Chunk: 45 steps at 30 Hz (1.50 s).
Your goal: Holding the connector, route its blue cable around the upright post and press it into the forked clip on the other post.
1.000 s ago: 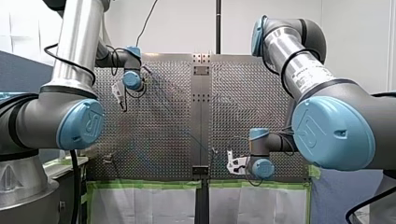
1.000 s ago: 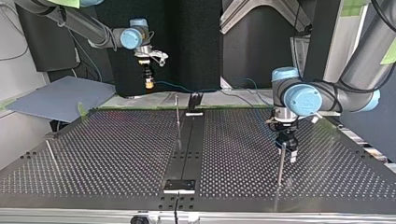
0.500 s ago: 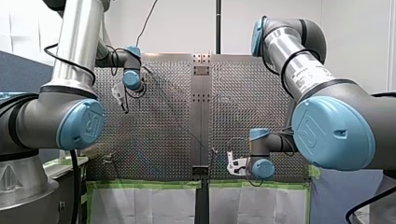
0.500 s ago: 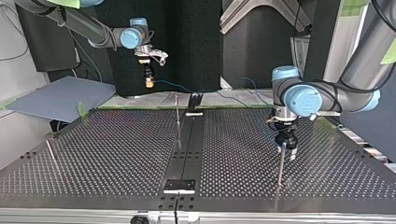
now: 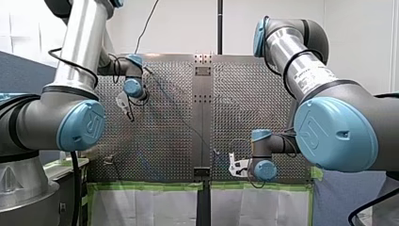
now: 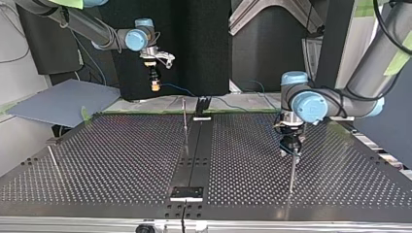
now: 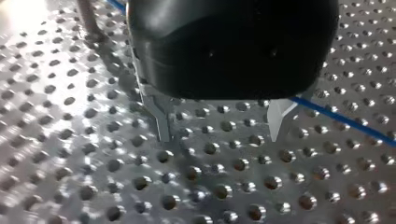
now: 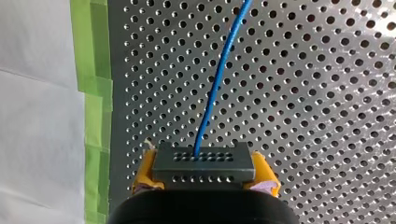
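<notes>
So your right gripper [image 8: 205, 179] is pinching the connector [image 8: 203, 161] between its yellow pads [image 8: 145, 172], one pad on each end. The connector is a flat dark grey block with rows of tiny holes across its face. The blue cable [image 8: 219, 79] comes out of the middle of it, thin and bright blue, and runs ahead of the gripper in a gentle curve over the perforated table [image 8: 327, 93], with a strip of green tape [image 8: 93, 93] along the table edge beside it. In the top view that gripper [image 6: 154, 83] hangs in the air by the table's far edge at the view's left, and the cable trails off from it toward the middle, passing behind the thin post [image 6: 184, 121] that stands near the centre strip. Your left gripper [image 7: 219, 126] is black with metal fingers [image 7: 162, 119], and they're spread wide with nothing between them, just bare table holes. The cable passes just beside one fingertip and disappears behind the gripper body, and the foot of a post [image 7: 86, 16] shows off to the other side. In the top view the left gripper [image 6: 290, 145] sits low over the table at the view's right, right by the top of another upright post [image 6: 292, 170]. Can't make out a forked clip on either post, too small.
</notes>
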Tool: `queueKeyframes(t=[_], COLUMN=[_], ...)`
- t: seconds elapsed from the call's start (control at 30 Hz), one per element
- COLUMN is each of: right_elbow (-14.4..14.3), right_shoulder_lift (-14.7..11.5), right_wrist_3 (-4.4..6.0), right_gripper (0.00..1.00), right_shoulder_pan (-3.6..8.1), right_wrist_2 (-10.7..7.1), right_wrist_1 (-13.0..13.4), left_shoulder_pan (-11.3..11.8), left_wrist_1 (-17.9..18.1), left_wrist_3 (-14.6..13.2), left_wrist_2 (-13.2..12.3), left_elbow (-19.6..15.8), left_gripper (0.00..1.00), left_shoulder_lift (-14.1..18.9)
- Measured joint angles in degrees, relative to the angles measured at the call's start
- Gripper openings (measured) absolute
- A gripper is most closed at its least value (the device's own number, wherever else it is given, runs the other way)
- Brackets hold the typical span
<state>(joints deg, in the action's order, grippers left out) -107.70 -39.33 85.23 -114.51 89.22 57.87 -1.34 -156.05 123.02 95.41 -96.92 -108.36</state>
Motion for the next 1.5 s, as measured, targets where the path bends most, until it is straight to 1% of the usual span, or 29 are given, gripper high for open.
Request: queueKeyframes(t=[0.17,0.4,0.57,0.8,1.2,1.27,1.5], right_elbow=[0.0,0.0,0.0,0.0,0.0,0.0,0.0], right_shoulder_lift=[0.0,0.0,0.0,0.0,0.0,0.0,0.0], right_wrist_3=[-0.08,-0.24,-0.37,-0.4,-0.48,-0.49,-0.49], right_gripper=[0.0,0.0,0.0,0.0,0.0,0.0,0.0], right_shoulder_pan=[0.01,-0.01,-0.03,-0.25,-0.47,-0.52,-0.62], right_wrist_2=[0.07,0.09,0.09,0.1,0.09,0.09,0.09], right_wrist_1=[0.0,0.0,-0.1,-0.1,-0.3,-0.3,-0.3], left_shoulder_pan=[0.4,1.0,1.7,2.0,2.7,2.8,3.3], left_wrist_1=[0.7,0.7,1.4,5.1,11.6,12.5,16.2], left_wrist_3=[2.3,5.5,7.7,11.6,18.3,19.2,22.8], left_wrist_2=[-1.1,-1.2,-1.4,-3.0,-6.6,-6.7,-5.0], left_elbow=[0.0,-0.1,-1.3,-4.8,-9.2,-9.8,-11.6], left_gripper=[0.99,0.99,0.99,0.99,0.99,0.99,0.99], left_shoulder_lift=[-0.4,-0.5,-0.4,-0.4,-0.4,-0.4,-0.4])
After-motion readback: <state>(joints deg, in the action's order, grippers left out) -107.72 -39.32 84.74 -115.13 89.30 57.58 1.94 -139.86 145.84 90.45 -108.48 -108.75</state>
